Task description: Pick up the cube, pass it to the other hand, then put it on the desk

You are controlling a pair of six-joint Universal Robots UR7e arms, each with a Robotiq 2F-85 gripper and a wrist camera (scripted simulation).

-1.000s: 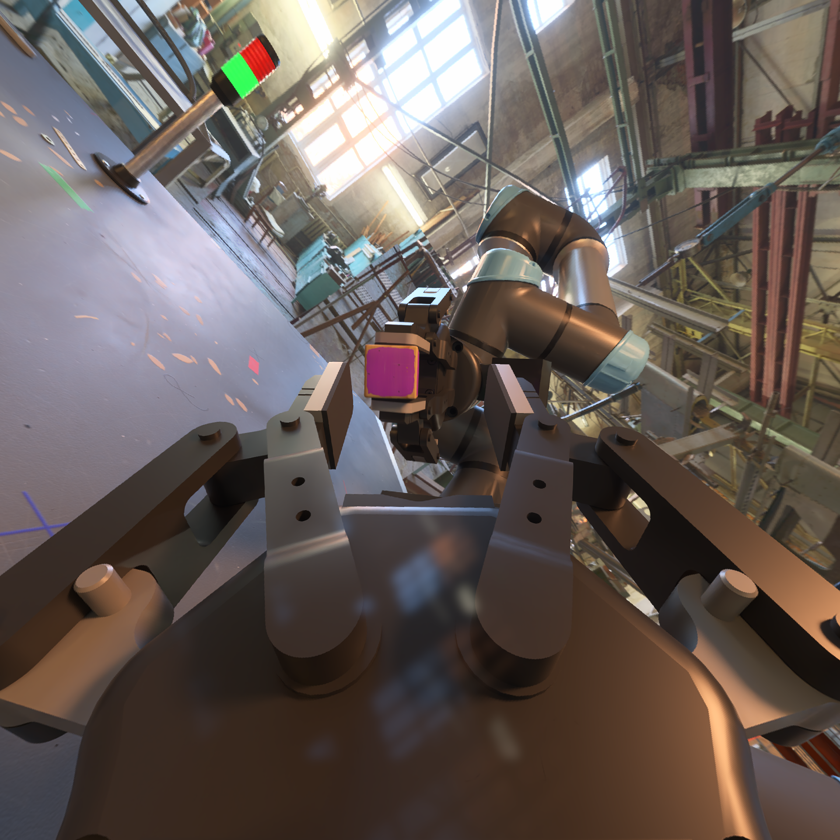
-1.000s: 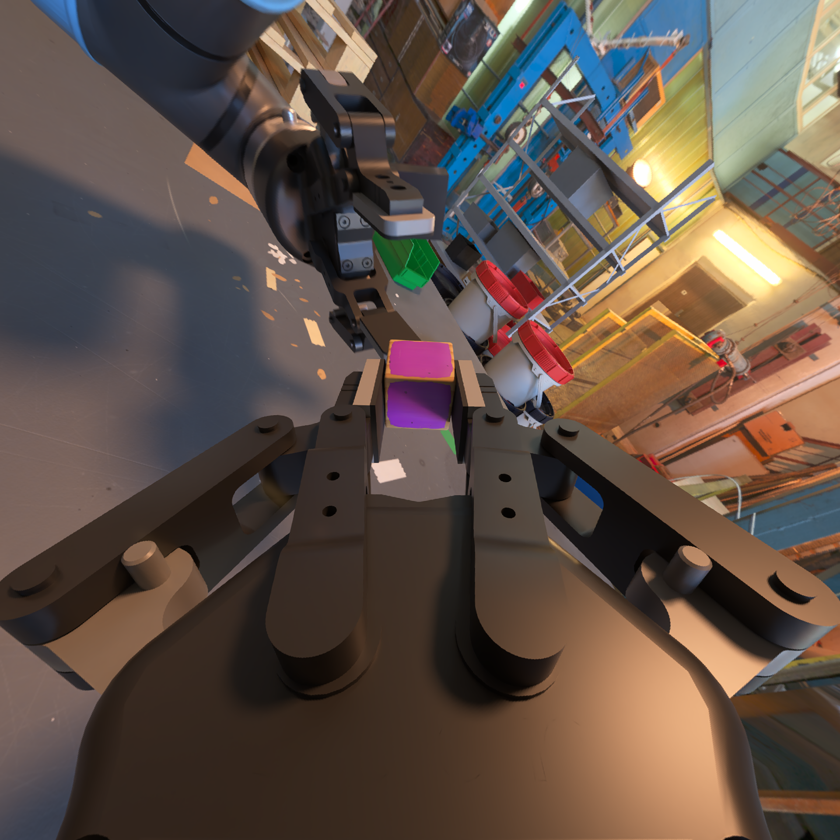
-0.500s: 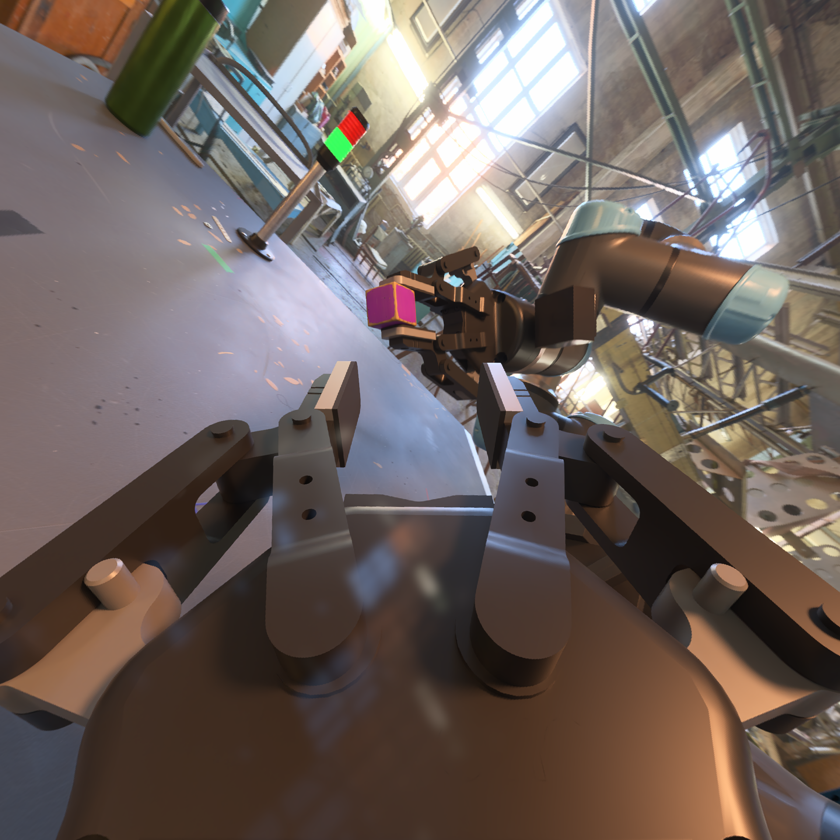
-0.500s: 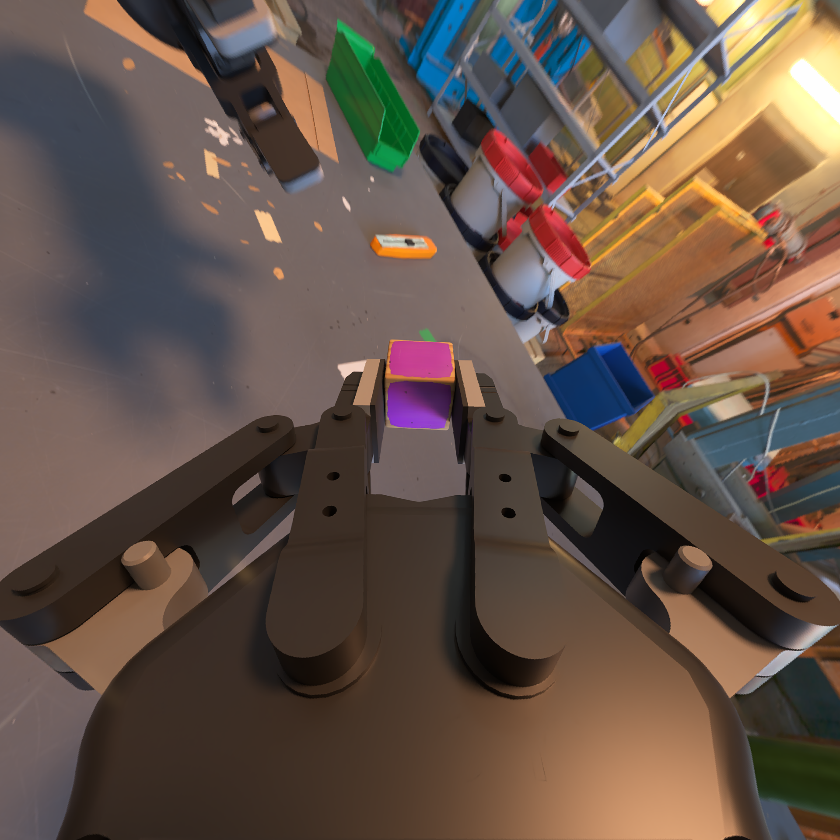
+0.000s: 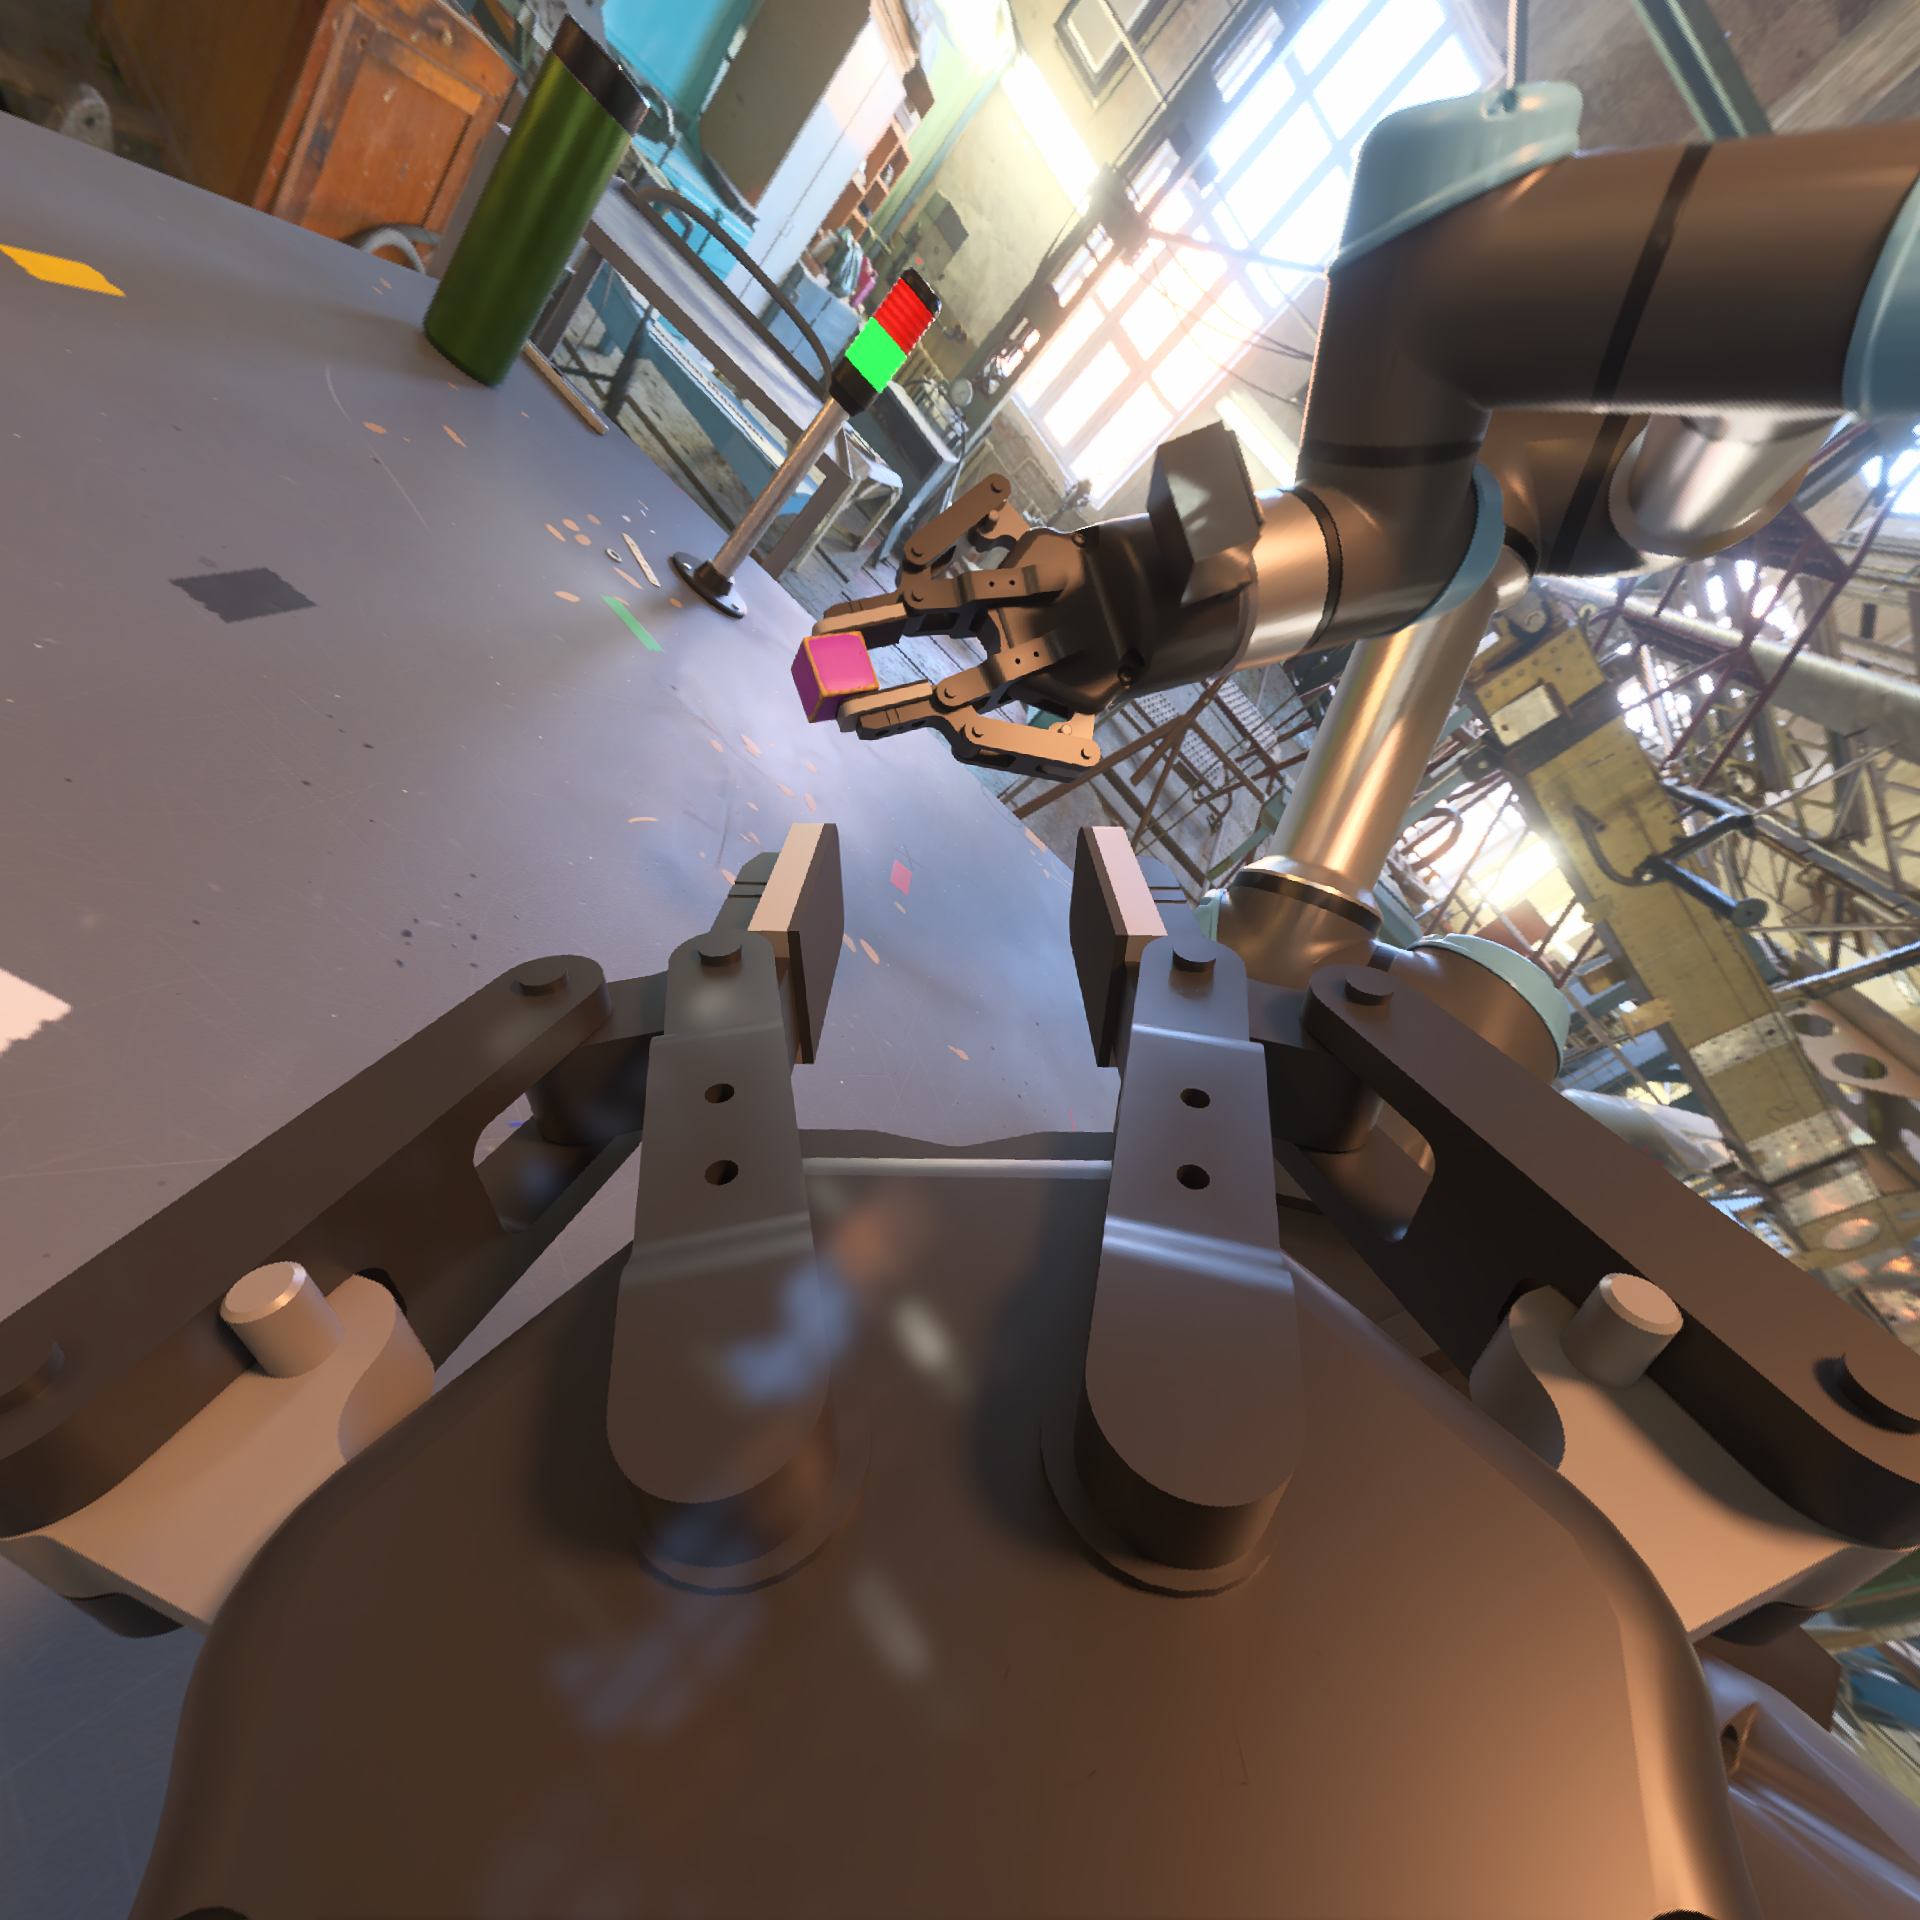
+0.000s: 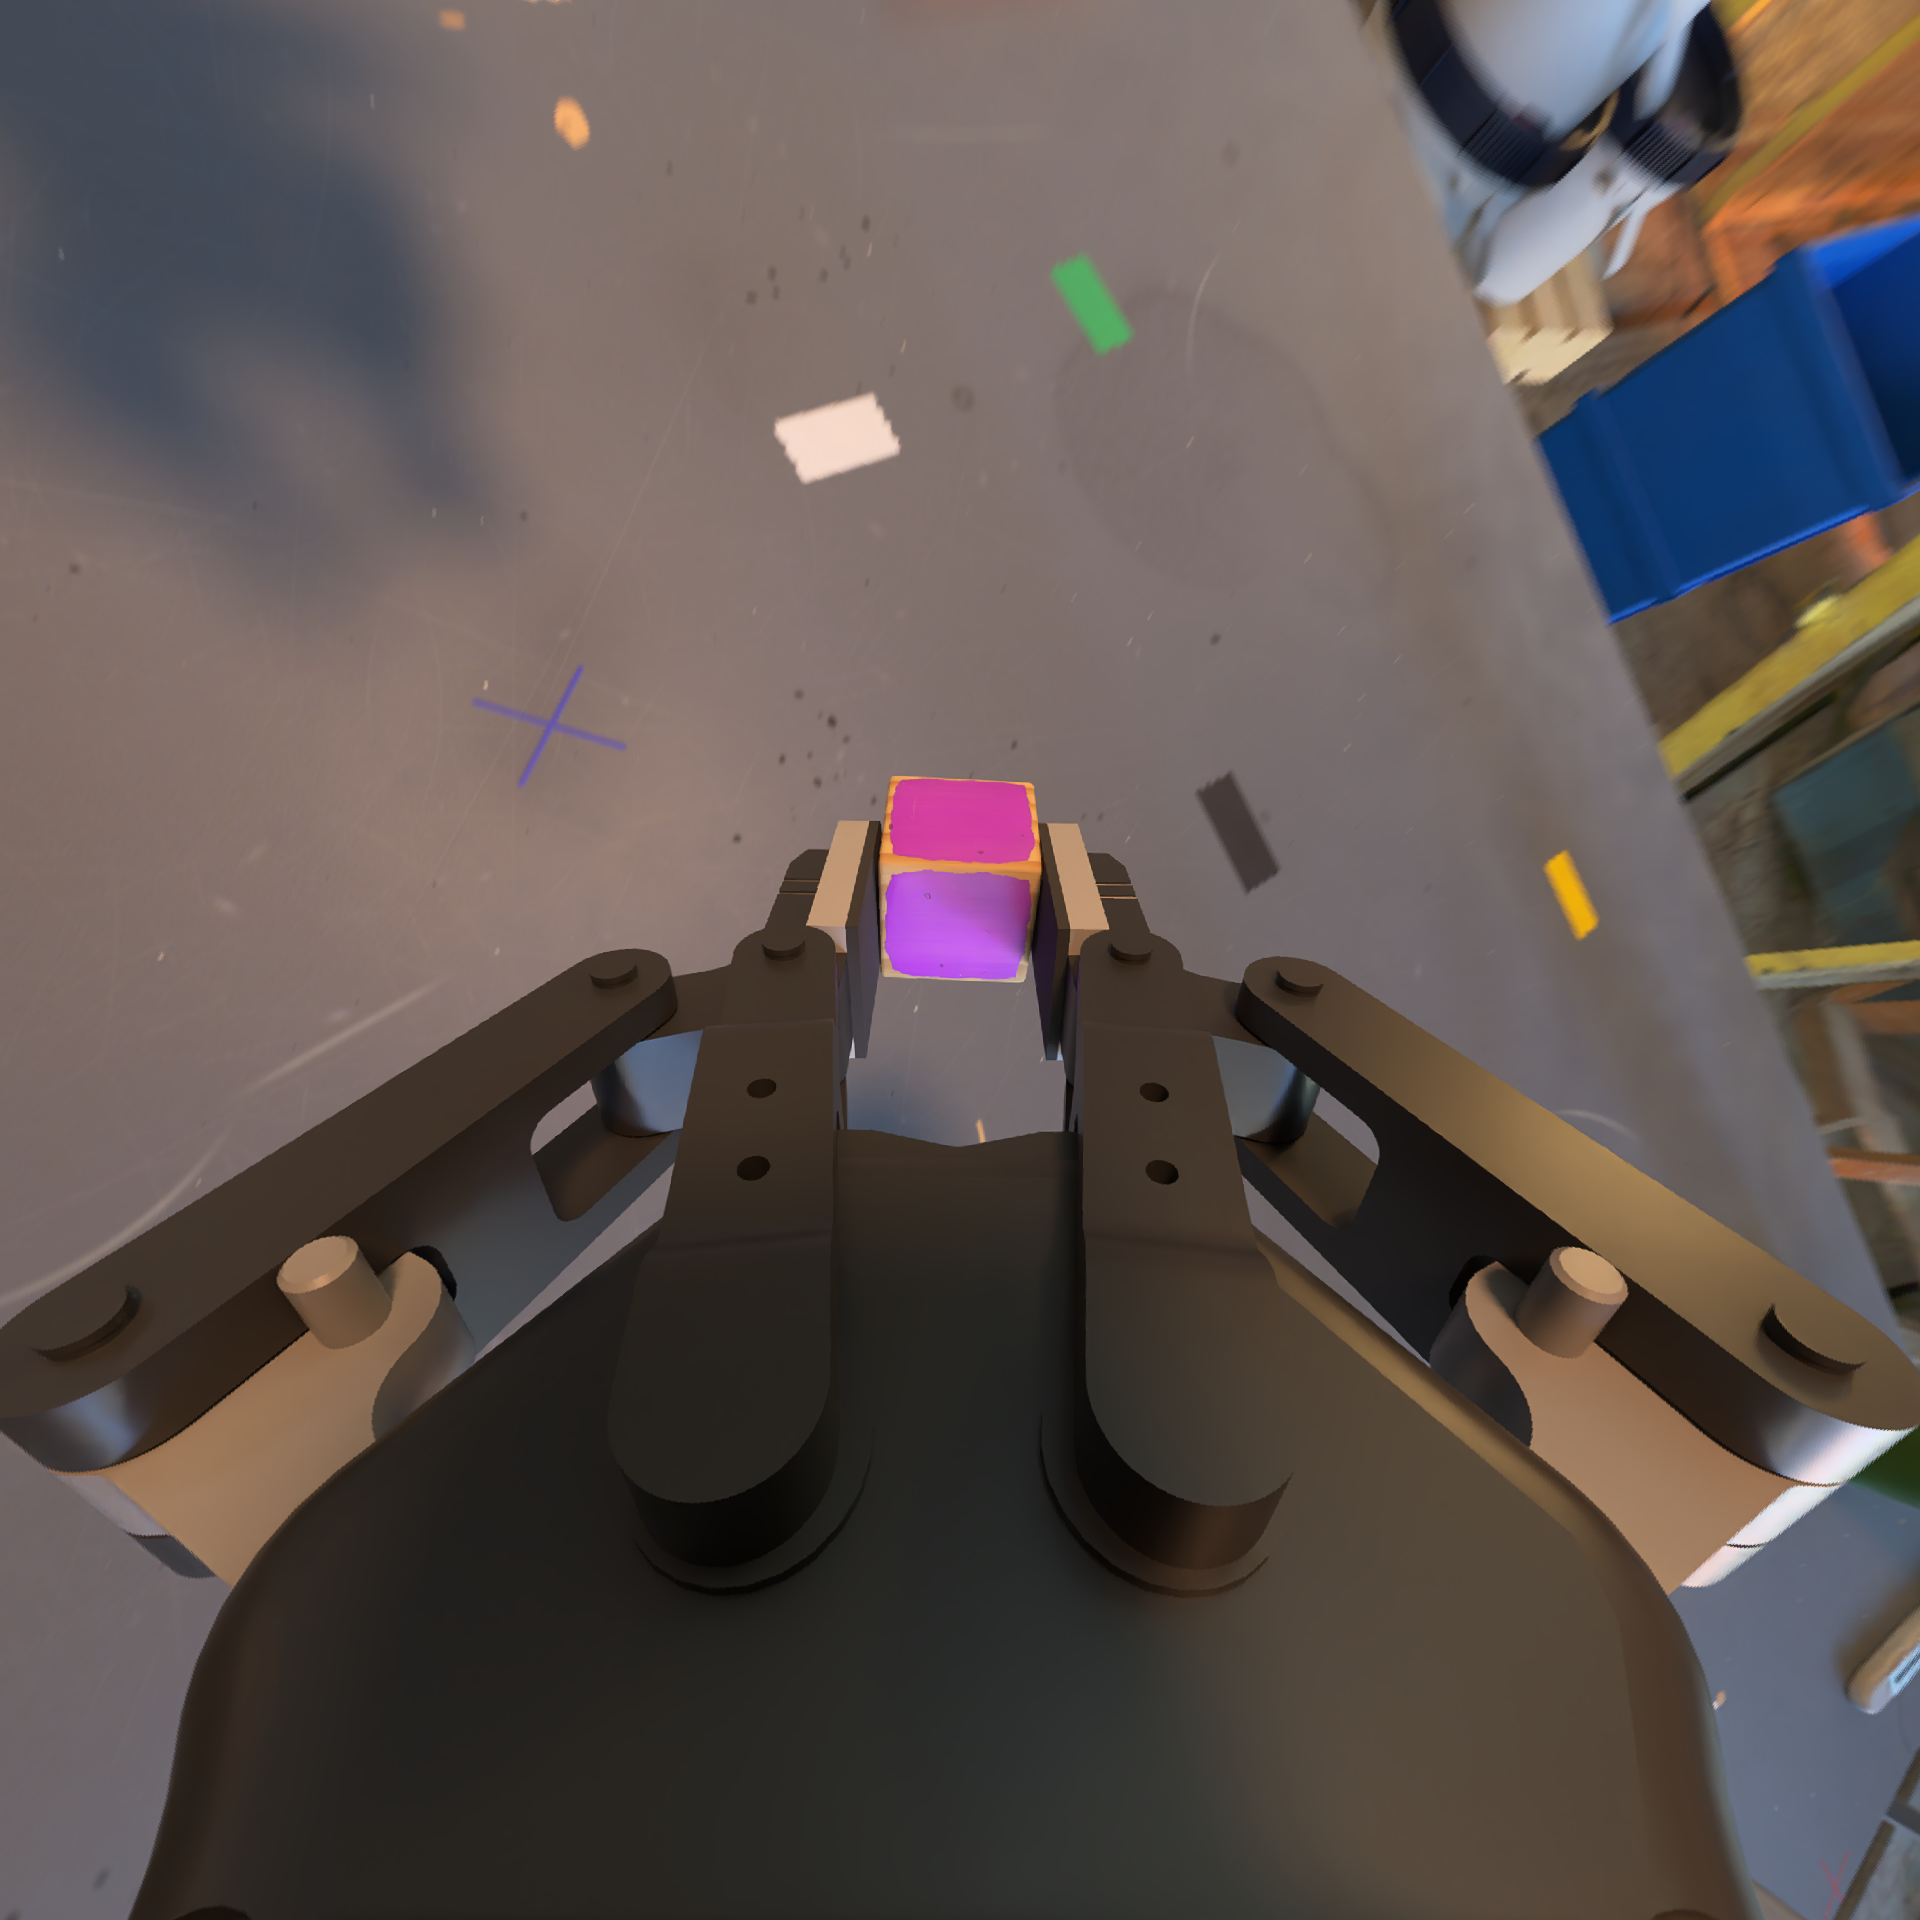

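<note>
- The cube (image 6: 958,878), pink and purple with orange edges, sits between the two pads of your right pincer (image 6: 958,904), pressed on both sides and held clear above the counter (image 6: 416,520).
- From your left wrist view you see that same cube (image 5: 834,673) at the tip of the right pincer (image 5: 857,675), which reaches in from the right on its arm (image 5: 1455,499); the cube hangs over the counter (image 5: 312,779) near its far edge.
- Your right pincer is closed down to the cube's width, one pad flat against each side face.
- Your left pincer (image 5: 951,935) is spread wide with nothing between its pads; it sits well apart from the cube, nearer the camera and lower in the picture.
- Under the cube, in your right wrist view, the grey counter carries small flat marks: a blue cross (image 6: 551,725) to the left, a white patch (image 6: 836,436) and a green strip (image 6: 1091,304) further ahead, a dark strip (image 6: 1236,831) just right of the pincer, and a yellow strip (image 6: 1571,894) near the counter's edge.
- Beyond that edge you have a blue bin (image 6: 1745,468) and a white drum (image 6: 1558,125), blurred.
- In your left wrist view, a post with a red and green light (image 5: 883,332) stands on the counter behind the cube, and a green tumbler (image 5: 530,208) stands further left.
</note>
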